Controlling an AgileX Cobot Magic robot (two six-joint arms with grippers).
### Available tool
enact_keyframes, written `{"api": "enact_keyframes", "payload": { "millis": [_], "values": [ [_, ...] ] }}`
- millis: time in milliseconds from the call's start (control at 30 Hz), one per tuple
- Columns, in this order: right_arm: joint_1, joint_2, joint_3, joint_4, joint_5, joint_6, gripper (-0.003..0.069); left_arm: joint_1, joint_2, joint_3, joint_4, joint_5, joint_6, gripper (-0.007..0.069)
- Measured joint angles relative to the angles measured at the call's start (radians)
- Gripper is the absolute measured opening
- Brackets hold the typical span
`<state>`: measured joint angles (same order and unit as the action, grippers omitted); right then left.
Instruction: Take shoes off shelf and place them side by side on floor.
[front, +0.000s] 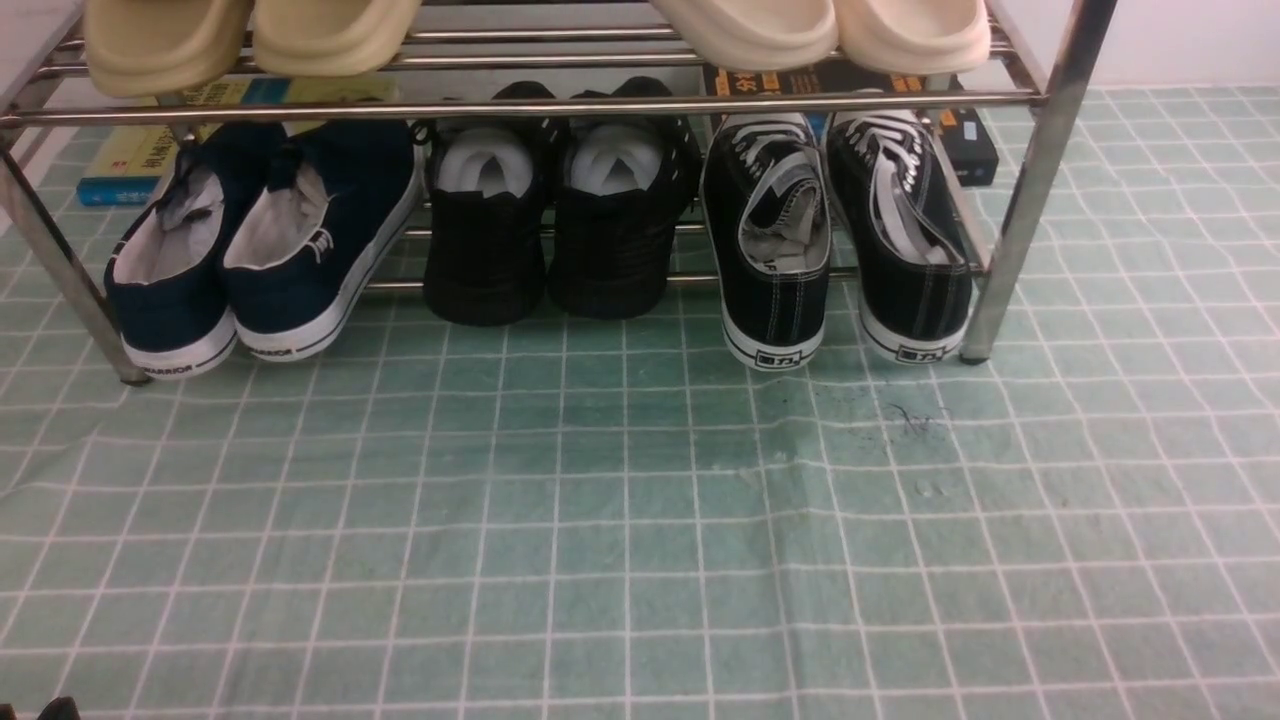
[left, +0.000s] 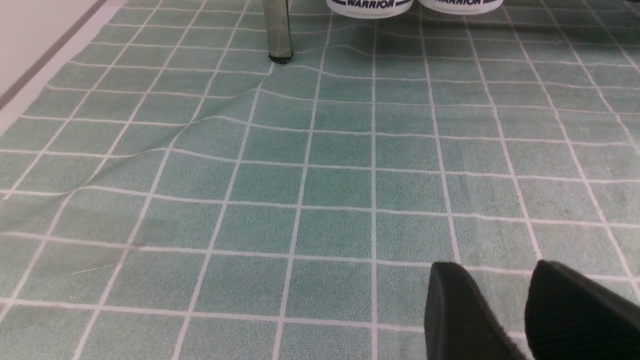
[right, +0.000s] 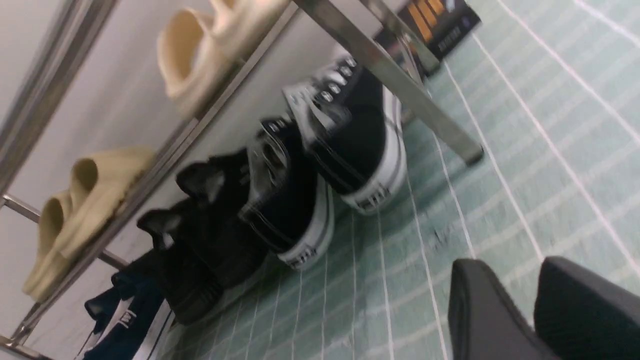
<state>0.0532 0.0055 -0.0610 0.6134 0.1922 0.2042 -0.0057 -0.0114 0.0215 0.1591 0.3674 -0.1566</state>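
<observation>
My right gripper (right: 510, 264), nearest, jaws narrowly apart and empty, hangs over floor (right: 525, 150); shoes (right: 360, 140) sit on shelf (right: 395, 75).

shoes (front: 778, 270) toe-ends hidden behind shelf (front: 520, 108) rail, right wrist view blurred; left gripper (left: 500, 280), right gripper (right: 505, 280) cropped

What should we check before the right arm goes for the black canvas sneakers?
1. Sneakers on shelf lower tier, heels toward robot: ok.
2. Right gripper empty, jaws apart: ok.
3. Left gripper empty, jaws apart, over floor: ok.
4. Floor before the shelf free for placing: ok.
5. Clearance between outer sneaker and shelf leg: not ok, tight.
6. Right wrist view sharp: not ok, blurred.
</observation>
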Motion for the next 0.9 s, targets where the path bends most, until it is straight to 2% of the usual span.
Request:
{"api": "enact_keyframes", "payload": {
  "millis": [67, 167, 267, 300, 367, 467, 500, 533, 600, 667, 800, 867, 900],
  "values": [
    [0.0, 0.099, -0.12, -0.046, -0.018, -0.126, 0.0072, 0.0, 0.0, 0.0, 0.0, 0.0, 0.0, 0.0242],
    [0.0, 0.243, -0.25, -0.074, 0.059, -0.249, -0.0006, 0.0, 0.0, 0.0, 0.0, 0.0, 0.0, 0.0242],
    [0.0, 0.452, -0.414, -0.07, 0.276, -0.297, -0.0013, 0.0, 0.0, 0.0, 0.0, 0.0, 0.0, 0.0242],
    [0.0, 0.466, -0.425, -0.067, 0.293, -0.301, -0.0013, 0.0, 0.0, 0.0, 0.0, 0.0, 0.0, 0.0242],
    [0.0, 0.675, -0.562, -0.042, 0.516, -0.353, -0.0013, 0.0, 0.0, 0.0, 0.0, 0.0, 0.0, 0.0242],
    [0.004, 0.855, -0.669, 0.003, 0.684, -0.501, -0.0013, 0.0, 0.0, 0.0, 0.0, 0.0, 0.0, 0.0242],
    [0.007, 0.881, -0.683, 0.015, 0.705, -0.515, -0.0012, 0.0, 0.0, 0.0, 0.0, 0.0, 0.0, 0.0242],
    [0.018, 0.976, -0.74, 0.065, 0.78, -0.635, -0.001, 0.0, 0.0, 0.0, 0.0, 0.0, 0.0, 0.0242],
    [0.037, 1.076, -0.808, 0.163, 0.872, -0.761, -0.0006, 0.0, 0.0, 0.0, 0.0, 0.0, 0.0, 0.0242],
    [0.071, 1.163, -0.88, 0.254, 0.935, -0.836, -0.0003, 0.0, 0.0, 0.0, 0.0, 0.0, 0.0, 0.0242],
    [0.159, 1.273, -1.001, 0.278, 0.968, -0.845, 0.0, 0.0, 0.0, 0.0, 0.0, 0.0, 0.0, 0.0242],
    [0.248, 1.351, -1.107, 0.181, 0.965, -0.743, 0.0004, 0.0, 0.0, 0.0, 0.0, 0.0, 0.0, 0.0242],
    [0.263, 1.363, -1.115, 0.158, 0.963, -0.731, 0.0004, 0.0, 0.0, 0.0, 0.0, 0.0, 0.0, 0.0242]
  ]
}}
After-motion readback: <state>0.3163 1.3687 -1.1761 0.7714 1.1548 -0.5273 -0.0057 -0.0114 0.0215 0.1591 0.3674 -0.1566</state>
